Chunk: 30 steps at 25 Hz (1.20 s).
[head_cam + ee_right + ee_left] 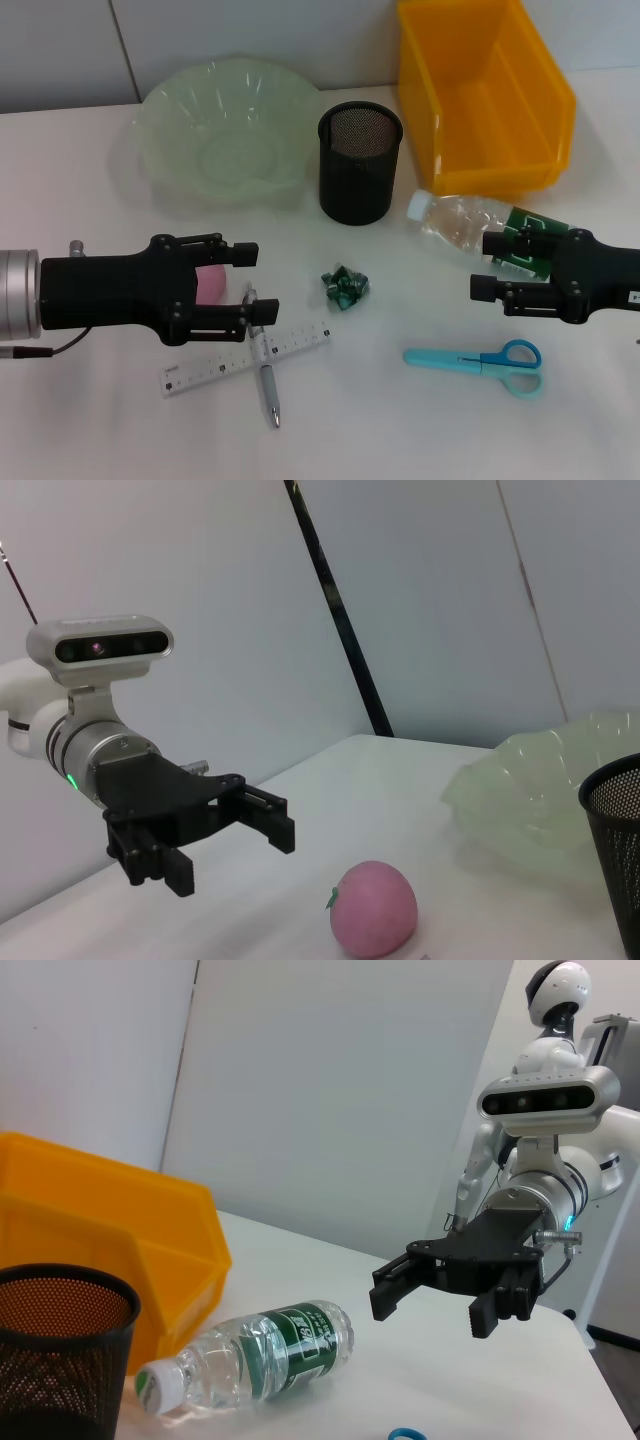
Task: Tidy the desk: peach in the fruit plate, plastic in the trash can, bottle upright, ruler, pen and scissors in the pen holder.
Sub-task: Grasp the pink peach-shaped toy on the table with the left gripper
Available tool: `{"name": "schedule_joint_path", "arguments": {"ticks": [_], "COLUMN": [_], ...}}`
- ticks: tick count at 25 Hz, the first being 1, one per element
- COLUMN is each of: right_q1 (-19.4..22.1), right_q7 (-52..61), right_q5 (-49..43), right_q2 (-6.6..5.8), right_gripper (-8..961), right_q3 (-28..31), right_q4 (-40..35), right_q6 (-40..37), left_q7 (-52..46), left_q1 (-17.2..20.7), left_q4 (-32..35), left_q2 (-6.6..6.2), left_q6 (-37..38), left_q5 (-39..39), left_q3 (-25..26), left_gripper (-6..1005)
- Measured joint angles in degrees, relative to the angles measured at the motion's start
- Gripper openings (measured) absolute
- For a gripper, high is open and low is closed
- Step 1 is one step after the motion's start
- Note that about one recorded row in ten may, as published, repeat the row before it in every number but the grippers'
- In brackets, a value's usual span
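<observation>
Behind left tool [250,288] — peach [373,907], whole only right-wrist view.

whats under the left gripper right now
The pink peach sits beneath the open left gripper, mostly hidden in the head view. The ruler lies nearby.

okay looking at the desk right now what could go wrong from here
The left gripper hangs open above the peach; being round, the peach may roll away if the fingers catch it off centre.
The pen lies across the ruler right beside the peach, so a low approach may knock both.
The right gripper is open over the lying bottle, which may roll toward the scissors if nudged.
</observation>
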<state>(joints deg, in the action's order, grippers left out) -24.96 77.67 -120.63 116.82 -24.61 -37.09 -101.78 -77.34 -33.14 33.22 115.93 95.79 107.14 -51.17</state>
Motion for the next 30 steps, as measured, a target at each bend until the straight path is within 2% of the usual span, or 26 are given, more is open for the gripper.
{"name": "schedule_joint_path", "arguments": {"ticks": [22, 27, 30], "right_q1": [-0.20, -0.15, -0.24], "right_q7": [0.11, 0.11, 0.11], "right_q5": [-0.05, -0.05, -0.18], "right_q2": [-0.46, -0.51, -0.62], "right_gripper": [776, 775, 775], "right_q3": [-0.08, -0.08, -0.08], "right_q4": [0.06, 0.46, 0.78], "right_q6": [-0.62, -0.62, -0.42], "left_q7": [-0.92, -3.94, -7.18], "left_q1": [-0.81, -0.33, -0.91], "left_q4": [0.99, 8.93, 14.67], "left_q2": [0.01, 0.10, 0.06], "left_q6": [-0.57, -4.03, -5.49], "left_q5": [0.00, 0.80, 5.56], "left_q3": [0.50, 0.08, -0.04], "left_gripper": [764, 756, 752]}}
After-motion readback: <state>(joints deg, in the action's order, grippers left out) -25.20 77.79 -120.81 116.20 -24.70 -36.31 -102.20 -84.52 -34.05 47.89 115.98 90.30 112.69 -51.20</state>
